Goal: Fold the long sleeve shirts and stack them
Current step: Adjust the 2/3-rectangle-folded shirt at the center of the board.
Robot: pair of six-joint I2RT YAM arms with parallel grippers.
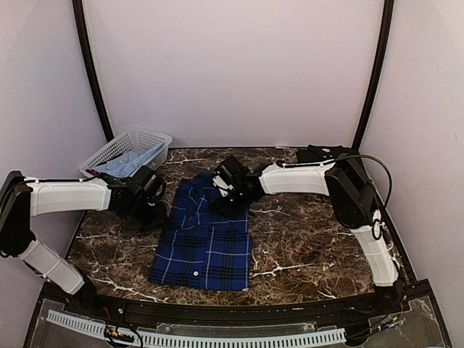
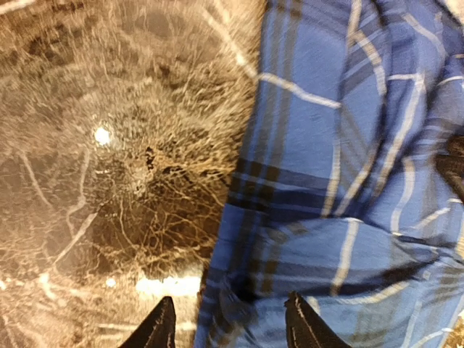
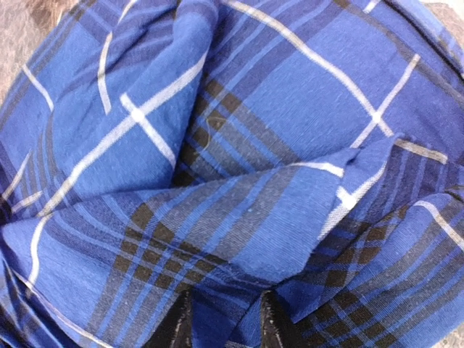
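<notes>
Where plaid shirt (image 1: pixel 205 235) lies spread mid-table, lower part flat, upper part rumpled: right gripper (image 3: pixel 225 330) sits on that upper part, fingers partly open, no cloth pinched between them. Left gripper (image 2: pixel 230 328) at shirt's left edge, jaws wide apart, holding nothing; one fingertip (image 2: pixel 158 326) over bare marble, other over plaid. Dark brown marble table (image 1: pixel 312 239), white veins. White lattice basket (image 1: pixel 109 152) at far left corner, pale blue cloth (image 1: pixel 125 165) inside. Pale lilac walls (image 1: pixel 232 65), black corner posts (image 1: pixel 90 65).

Woven cloth shirt (image 1: pixel 204 239), glossy marble table (image 1: pixel 304 246)
</notes>
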